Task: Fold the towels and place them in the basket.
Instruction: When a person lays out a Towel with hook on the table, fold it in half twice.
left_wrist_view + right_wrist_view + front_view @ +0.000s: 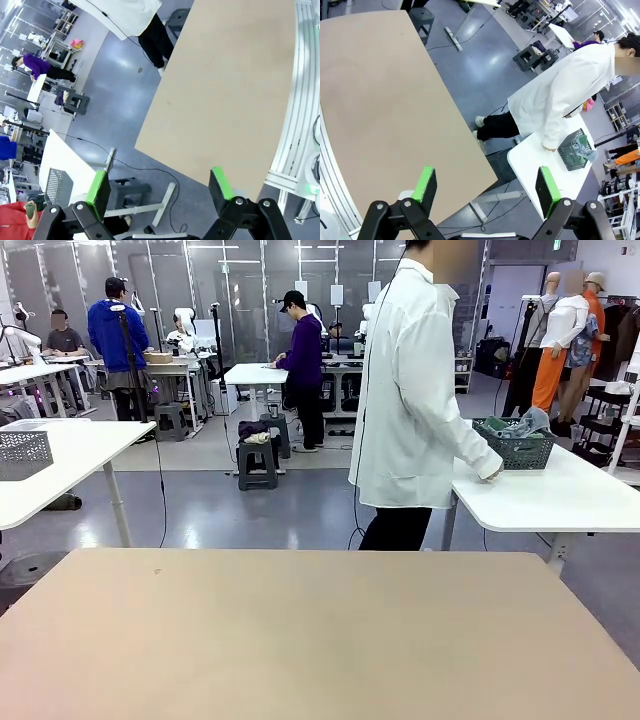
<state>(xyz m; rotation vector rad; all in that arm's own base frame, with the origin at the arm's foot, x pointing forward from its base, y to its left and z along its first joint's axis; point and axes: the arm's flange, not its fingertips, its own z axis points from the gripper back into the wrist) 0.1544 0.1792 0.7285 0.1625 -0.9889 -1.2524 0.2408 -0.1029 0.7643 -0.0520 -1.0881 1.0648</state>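
Folding not yet begun: the towels lie bunched in the basket, well away from both arms.
Front view: a person in a white coat stands at the side table, one hand just beside the basket. Left wrist view: the left gripper hangs with jaws wide apart, holding nothing, the tan table ahead of its fingers. Right wrist view: the right gripper gapes just as wide, empty too, with the basket far beyond its fingertips. Fetching, folding and putting back all look left to do.
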